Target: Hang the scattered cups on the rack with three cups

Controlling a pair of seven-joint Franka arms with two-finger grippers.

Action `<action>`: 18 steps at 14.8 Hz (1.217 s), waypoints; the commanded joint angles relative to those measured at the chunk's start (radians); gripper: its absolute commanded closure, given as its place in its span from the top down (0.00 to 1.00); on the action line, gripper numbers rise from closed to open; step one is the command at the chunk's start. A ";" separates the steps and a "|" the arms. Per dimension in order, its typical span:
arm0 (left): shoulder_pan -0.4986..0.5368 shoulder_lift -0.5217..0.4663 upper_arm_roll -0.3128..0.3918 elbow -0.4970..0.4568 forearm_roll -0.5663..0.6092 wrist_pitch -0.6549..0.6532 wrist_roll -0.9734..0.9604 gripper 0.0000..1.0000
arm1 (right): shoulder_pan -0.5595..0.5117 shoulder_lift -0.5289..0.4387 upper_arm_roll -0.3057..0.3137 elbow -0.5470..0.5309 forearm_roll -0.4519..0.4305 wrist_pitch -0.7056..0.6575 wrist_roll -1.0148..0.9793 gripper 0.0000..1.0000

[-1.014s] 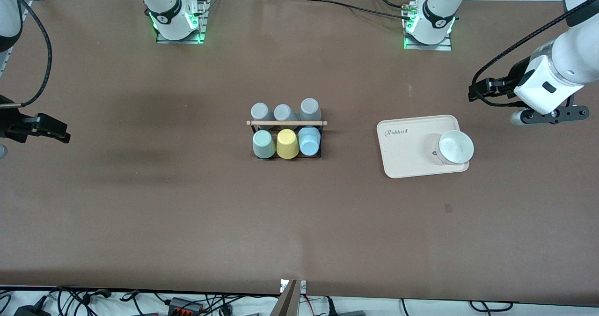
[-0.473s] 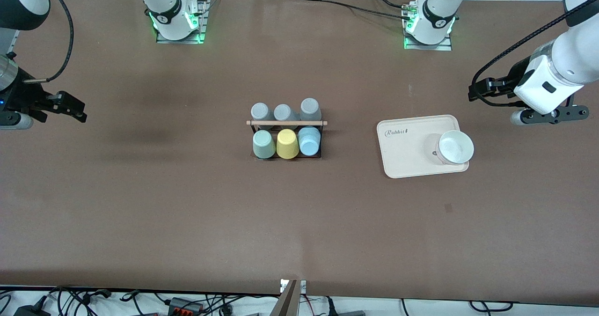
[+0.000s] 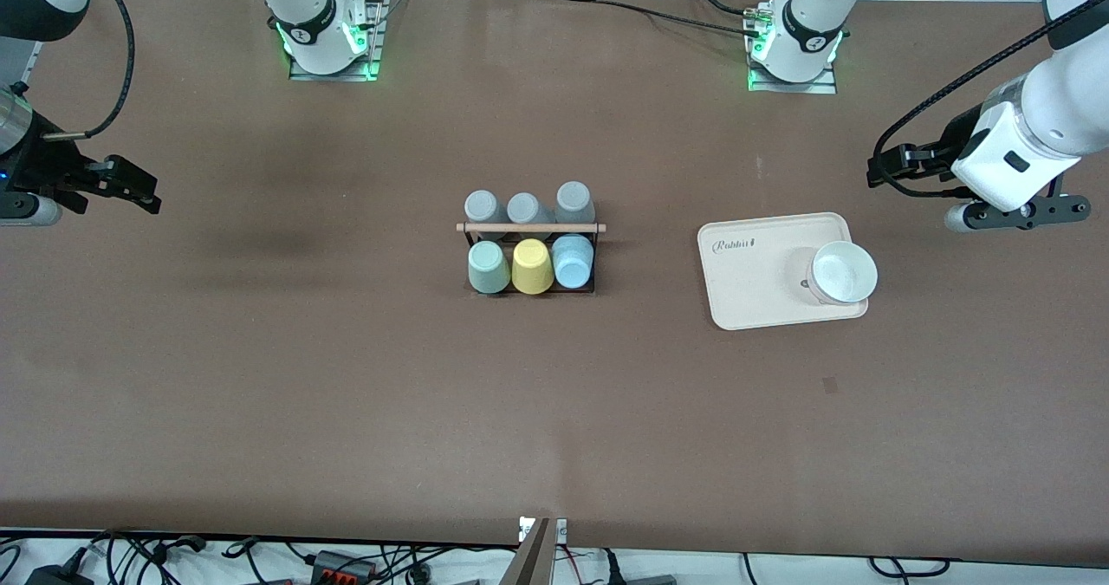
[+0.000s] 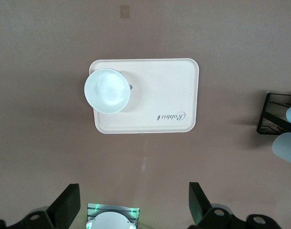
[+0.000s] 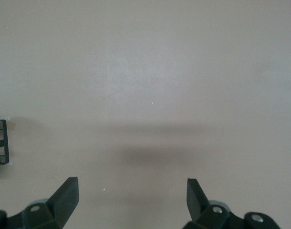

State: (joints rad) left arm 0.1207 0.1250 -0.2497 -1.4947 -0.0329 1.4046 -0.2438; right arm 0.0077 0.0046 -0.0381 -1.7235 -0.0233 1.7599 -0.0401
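Since a second ago the right gripper (image 5: 131, 200) has been drawn back over the bare table at the right arm's end, well apart from the rack (image 3: 530, 251), while nothing else has been shifted. Its fingers are spread wide with nothing between them. The left gripper (image 4: 133, 205) is held over the table at the left arm's end, well apart from the rack, likewise spread and empty, and that arm appears to be waiting. The sage-green cup (image 3: 488, 267) and the light blue cup (image 3: 572, 261) are seen on the rack's row nearer the front camera, either side of the yellow cup (image 3: 532, 266); three grey cups (image 3: 525, 207) fill the row farther from it. The hanging is therefore judged complete and the retreat a closing move. Wide open table is left on every side of the rack; the cream tray (image 3: 754, 282) with its white bowl (image 3: 842, 272) lies toward the left arm's end, clear of it.
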 commanded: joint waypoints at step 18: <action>0.010 -0.024 -0.002 -0.022 -0.012 -0.003 0.057 1.00 | -0.041 -0.005 0.020 0.030 0.039 -0.023 -0.003 1.00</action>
State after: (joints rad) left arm 0.1208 0.1250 -0.2497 -1.4947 -0.0329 1.4039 -0.2105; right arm 0.0016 0.0028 -0.0393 -1.6967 -0.0153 1.7307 -0.0396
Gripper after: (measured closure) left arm 0.000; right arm 0.000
